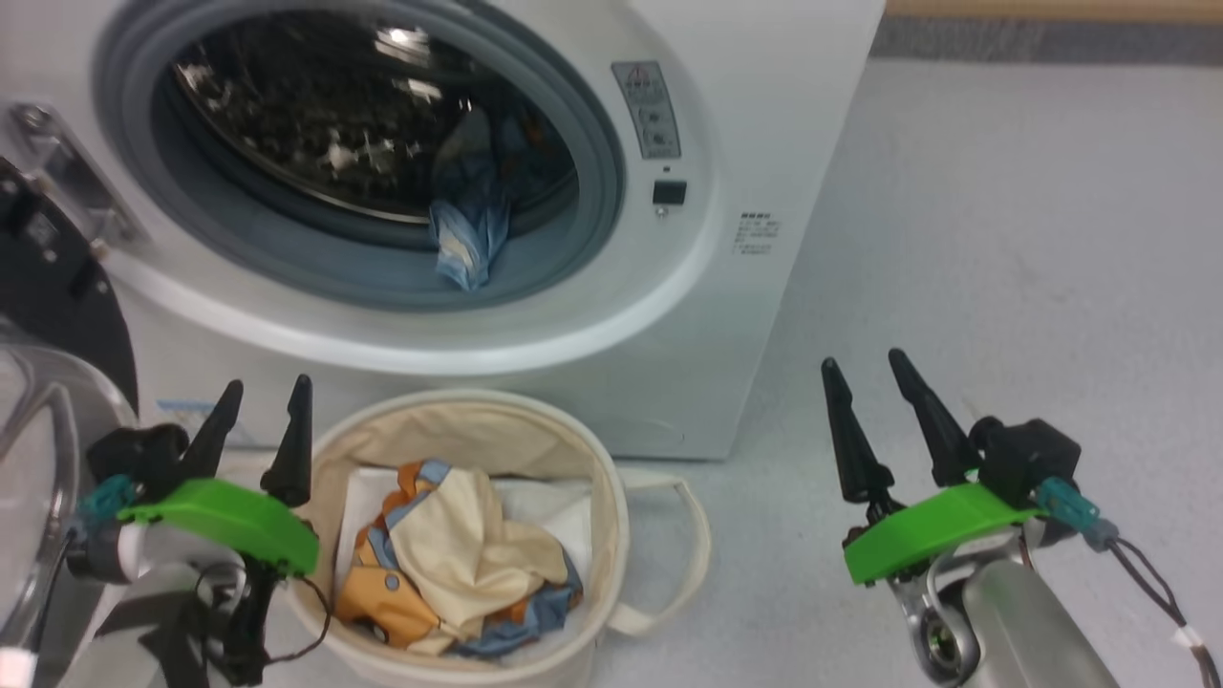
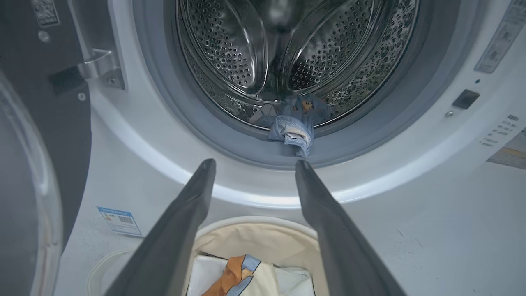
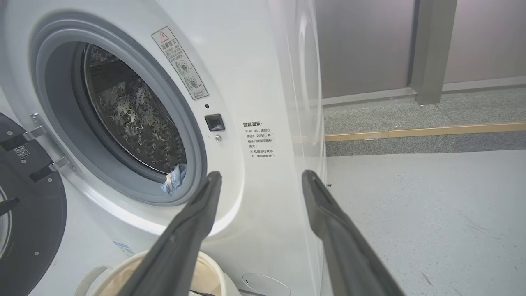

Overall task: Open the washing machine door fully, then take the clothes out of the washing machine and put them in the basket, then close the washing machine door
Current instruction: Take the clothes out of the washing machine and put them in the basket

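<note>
Grippers first: left gripper (image 1: 268, 384) low on the left, fingers spread, nothing between them, just beside the left rim of the basket (image 1: 497, 435). The right gripper (image 1: 863, 359) is low on the right, also spread and empty, above bare floor (image 1: 1003, 239), well apart from the basket.

Basket stands on the floor right up against the front of the washing machine (image 1: 764, 143), below the drum opening. One looped handle (image 1: 693, 535) sticks out on its right side. Inside it, the cream-and-orange garment (image 1: 459, 554) with blue trim lies crumpled on a white sheet (image 1: 564, 516).

Machine's door (image 1: 57, 287) stands open on the left, hung on a metal hinge (image 2: 100, 68). Its black rim and clear glass bowl sit behind the left gripper. Small blue label (image 2: 119, 220) on the lower left of the front panel.

Remaining blue garment (image 1: 468, 229) is at the bottom of the opening, slightly right of centre. Part of it is inside the steel drum (image 1: 315, 124), the rest is draped over the lip onto the grey rubber ring (image 1: 315, 263). Left wrist view has it straight ahead, above the gap between the fingertips and clear of them, with small orange prints showing on it. Right wrist view catches a corner of it at the ring's lower edge, left of the fingers.

Far back: grey wall panels (image 3: 370, 41) and a wooden strip (image 3: 452, 129) along the floor edge.
</note>
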{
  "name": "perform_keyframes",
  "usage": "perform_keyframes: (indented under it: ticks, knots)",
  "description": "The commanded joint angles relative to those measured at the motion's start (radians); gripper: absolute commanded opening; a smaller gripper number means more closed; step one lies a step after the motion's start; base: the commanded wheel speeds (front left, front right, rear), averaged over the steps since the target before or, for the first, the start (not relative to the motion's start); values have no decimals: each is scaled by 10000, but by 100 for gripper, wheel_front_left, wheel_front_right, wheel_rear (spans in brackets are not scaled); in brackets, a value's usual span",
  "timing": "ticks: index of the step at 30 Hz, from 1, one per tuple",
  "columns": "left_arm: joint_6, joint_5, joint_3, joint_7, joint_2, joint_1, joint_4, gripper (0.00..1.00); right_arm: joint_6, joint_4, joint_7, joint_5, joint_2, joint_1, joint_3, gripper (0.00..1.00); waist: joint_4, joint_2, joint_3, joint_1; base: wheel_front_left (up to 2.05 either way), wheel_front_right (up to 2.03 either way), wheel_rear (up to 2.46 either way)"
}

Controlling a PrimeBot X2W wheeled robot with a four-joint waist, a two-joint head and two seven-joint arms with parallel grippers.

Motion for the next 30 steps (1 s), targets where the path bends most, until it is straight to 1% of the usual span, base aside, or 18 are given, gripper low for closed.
perform_keyframes:
  ticks: [1, 3, 7, 11, 16, 21, 30]
  knots:
    - [115, 179, 559, -121, 504, -32, -562, 100, 62, -255, -51, 45, 38, -35, 236, 100, 14, -1, -318, 0, 0, 0, 0]
    - [255, 323, 801, -121, 520, 385, -1127, 100, 62, -195, -51, 59, 38, 47, 261, 100, -10, -1, -514, 0, 0, 0, 0]
    - [636, 638, 955, -121, 687, 1185, -1946, 100, 62, -123, -51, 96, 38, 160, 338, 100, -96, -1, -730, 0, 0, 0, 0]
    - [879, 648, 1025, -74, 849, 1904, -2610, 100, 62, -57, -51, 150, 38, 201, 506, 100, -207, -1, -871, 0, 0, 0, 0]
    - [1280, 701, 1114, 106, 1113, 2537, -3508, 100, 62, -57, -51, 177, 38, 223, 463, 100, -249, -1, -933, 0, 0, 0, 0]
    - [1497, 610, 1209, 317, 1266, 2941, -4250, 100, 62, -62, -51, 132, 38, 276, 431, 100, -298, -1, -1008, 0, 0, 0, 0]
    - [1746, 549, 1328, 426, 1451, 3268, -4629, 100, 62, -21, -51, 225, 38, 292, 544, 100, -578, -1, -1110, 0, 0, 0, 0]
